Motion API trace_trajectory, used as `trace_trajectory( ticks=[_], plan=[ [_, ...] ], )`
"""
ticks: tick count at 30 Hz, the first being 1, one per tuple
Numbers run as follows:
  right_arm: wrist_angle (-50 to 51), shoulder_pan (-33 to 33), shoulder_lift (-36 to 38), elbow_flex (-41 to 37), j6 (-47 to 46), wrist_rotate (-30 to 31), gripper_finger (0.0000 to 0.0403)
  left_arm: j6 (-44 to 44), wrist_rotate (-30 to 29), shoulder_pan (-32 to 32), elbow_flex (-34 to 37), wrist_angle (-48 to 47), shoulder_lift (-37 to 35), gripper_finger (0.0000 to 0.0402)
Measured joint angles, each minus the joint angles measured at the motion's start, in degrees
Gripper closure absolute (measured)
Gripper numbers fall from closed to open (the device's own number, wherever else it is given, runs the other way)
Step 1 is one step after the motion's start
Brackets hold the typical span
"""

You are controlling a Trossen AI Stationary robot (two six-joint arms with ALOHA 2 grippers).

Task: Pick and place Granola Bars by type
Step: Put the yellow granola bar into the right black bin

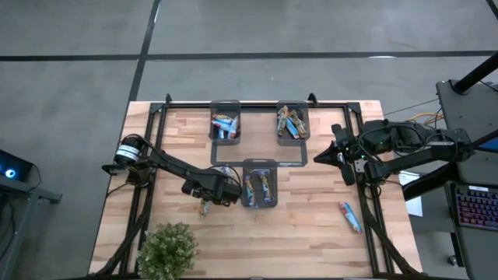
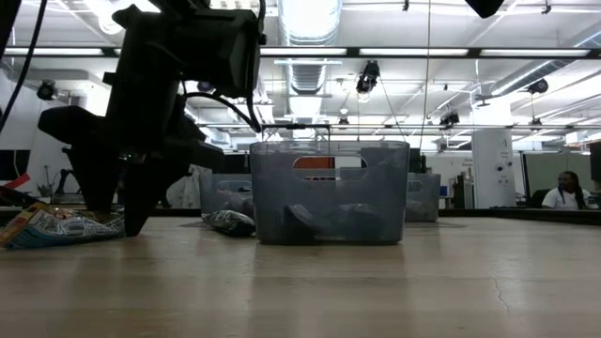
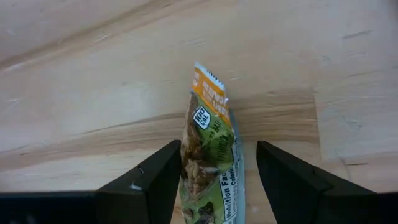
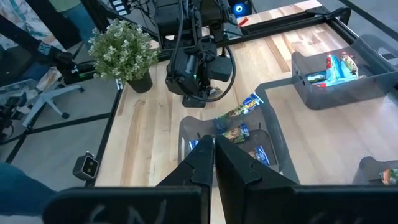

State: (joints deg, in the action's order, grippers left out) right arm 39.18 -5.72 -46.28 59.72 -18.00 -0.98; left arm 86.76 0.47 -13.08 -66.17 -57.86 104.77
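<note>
Straddling a crinkly green-wrapped granola bar [image 3: 208,162], the left claw [image 3: 217,180] gapes, seemingly untouching; right claw [image 4: 213,163] shut.

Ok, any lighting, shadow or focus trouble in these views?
Low view: bright ceiling lights leave the left hand a dark silhouette. Left wrist view: the green granola bar casts a soft shadow on the wood; print readable. High view: even light, bars in the trays too small to read.
</note>
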Motion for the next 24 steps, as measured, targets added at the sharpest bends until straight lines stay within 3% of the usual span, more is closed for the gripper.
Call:
trace_trajectory(
  ticks=[14, 24],
  plan=[
    [0.0, 0.0, 0.0, 0.0, 0.0, 1.3, 0.0394, -0.8, 2.1, 0.2, 1.8, 1.3, -0.3, 0.0215],
    [0.0, 0.0, 0.0, 0.0, 0.0, 1.2, 0.0394, -1.2, 3.6, 0.1, 1.6, 0.8, -0.1, 0.029]
  ],
)
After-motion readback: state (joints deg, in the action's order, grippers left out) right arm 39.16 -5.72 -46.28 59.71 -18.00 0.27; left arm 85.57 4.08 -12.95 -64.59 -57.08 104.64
